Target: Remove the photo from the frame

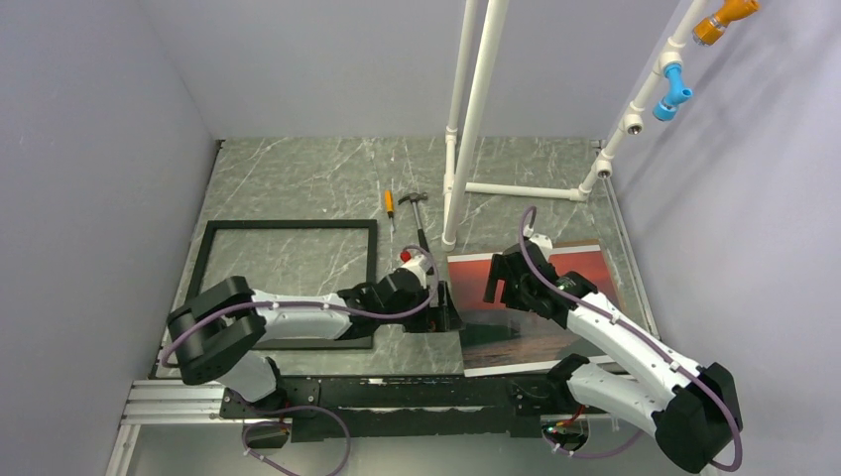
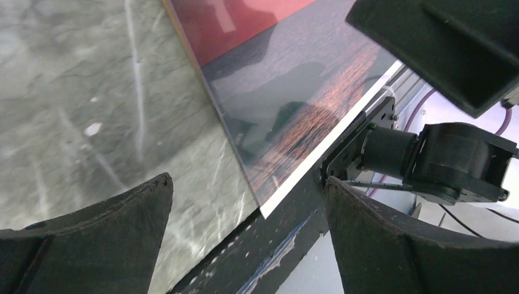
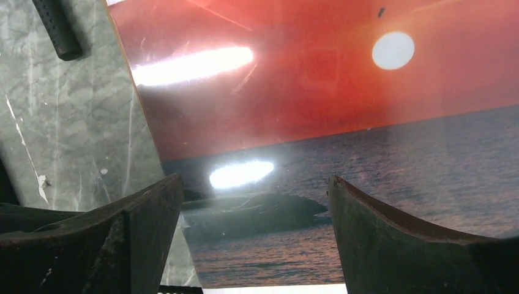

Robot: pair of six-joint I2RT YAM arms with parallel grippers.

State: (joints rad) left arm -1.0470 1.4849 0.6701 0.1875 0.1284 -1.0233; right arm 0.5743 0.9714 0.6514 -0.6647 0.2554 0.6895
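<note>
Top: photo (image 1: 506, 339) lay flat on counter (image 1: 298, 178), just right of spread left claw (image 1: 446, 309); frame (image 1: 288, 226) left of it, apart. Right claw (image 1: 501, 285) spread above photo.
Left wrist: photo (image 2: 287, 98) corner between fingers, unpinched.
Right wrist: photo (image 3: 343, 122) left edge under claw.

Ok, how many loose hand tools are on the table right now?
2. An orange-handled screwdriver lies just beyond the frame's far right corner; a hammer lies right beside it, its handle reaching toward the photo. The arms may hide more.
</note>
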